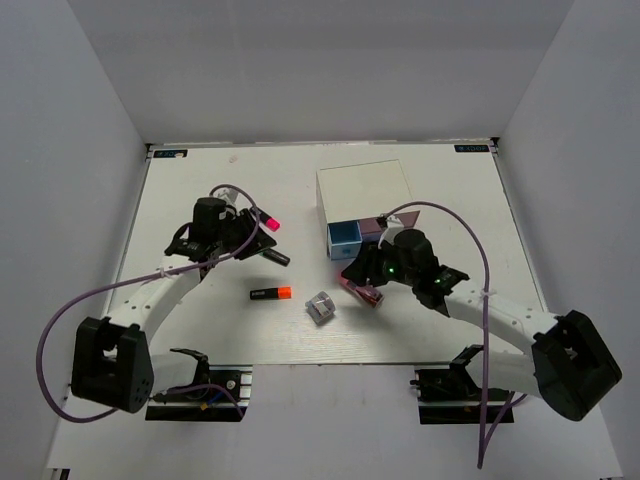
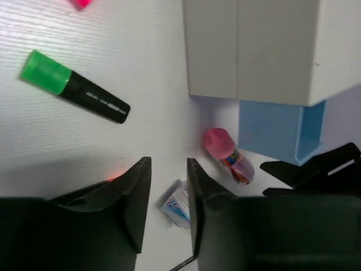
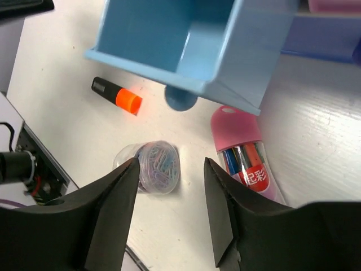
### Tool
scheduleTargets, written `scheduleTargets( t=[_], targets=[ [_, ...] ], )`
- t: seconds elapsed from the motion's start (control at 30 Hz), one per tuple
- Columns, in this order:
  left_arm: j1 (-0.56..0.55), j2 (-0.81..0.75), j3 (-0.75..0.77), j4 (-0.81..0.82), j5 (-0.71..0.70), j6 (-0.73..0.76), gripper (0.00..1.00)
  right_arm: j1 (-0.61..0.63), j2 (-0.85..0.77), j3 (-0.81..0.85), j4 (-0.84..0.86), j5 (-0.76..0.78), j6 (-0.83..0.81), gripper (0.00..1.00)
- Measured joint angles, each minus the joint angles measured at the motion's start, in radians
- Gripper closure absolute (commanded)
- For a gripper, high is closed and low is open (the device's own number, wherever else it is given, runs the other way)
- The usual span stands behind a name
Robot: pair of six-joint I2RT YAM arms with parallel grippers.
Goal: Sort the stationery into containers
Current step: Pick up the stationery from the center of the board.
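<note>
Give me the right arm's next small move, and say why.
Probably shift the right end effector a little toward the pink capsule and lower it to straddle it. The end effector is open and empty, the capsule lies on the table just beside its gap, and the light-blue drawer close by stands open and looks empty.

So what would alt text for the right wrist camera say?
An open light-blue drawer juts out over a white table, seen above the open right gripper. On the table lie an orange-capped highlighter, a clear cylinder and a pink capsule.
</note>
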Motion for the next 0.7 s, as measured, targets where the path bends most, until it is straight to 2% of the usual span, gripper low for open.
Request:
scheduleTargets(
  t=[0.03,0.13,0.23,0.27,0.33,0.4,0.43,0.47,0.5,0.53,0.7],
  targets=[
    [-0.005,-0.018,-0.001,0.004,0.011,0.010,0.64,0.000,-0.016,-0.007,-0.001,-0.003,-0.020,0.44],
    [-0.023,-0.044,-0.001,0.006,0.041,0.031,0.63,0.000,-0.051,-0.028,-0.001,-0.003,-0.078,0.44],
    [-0.038,-0.050,-0.001,-0.005,0.060,0.042,0.52,0.000,-0.073,-0.036,-0.009,-0.016,-0.156,0.52],
    [-0.045,-0.051,-0.001,-0.012,0.063,0.044,0.45,0.000,-0.080,-0.036,-0.011,-0.032,-0.191,0.52],
    [-0.058,-0.057,0.000,-0.028,0.069,0.048,0.40,0.000,-0.100,-0.036,-0.016,-0.085,-0.273,0.52],
    [-0.066,-0.066,0.000,-0.043,0.070,0.049,0.33,0.000,-0.121,-0.035,-0.030,-0.159,-0.374,0.46],
    [-0.071,-0.071,-0.001,-0.051,0.071,0.048,0.31,0.000,-0.132,-0.035,-0.038,-0.198,-0.424,0.35],
    [-0.076,-0.079,-0.003,-0.055,0.071,0.046,0.29,0.000,-0.142,-0.035,-0.050,-0.239,-0.478,0.29],
    [-0.078,-0.087,-0.008,-0.056,0.071,0.043,0.27,0.000,-0.150,-0.035,-0.061,-0.274,-0.533,0.16],
    [-0.084,-0.101,-0.019,-0.050,0.071,0.039,0.27,0.001,-0.155,-0.035,-0.069,-0.310,-0.581,0.10],
    [-0.106,-0.171,-0.087,-0.050,0.072,0.009,0.26,0.017,-0.146,-0.036,-0.130,-0.411,-0.763,0.10]
  ],
)
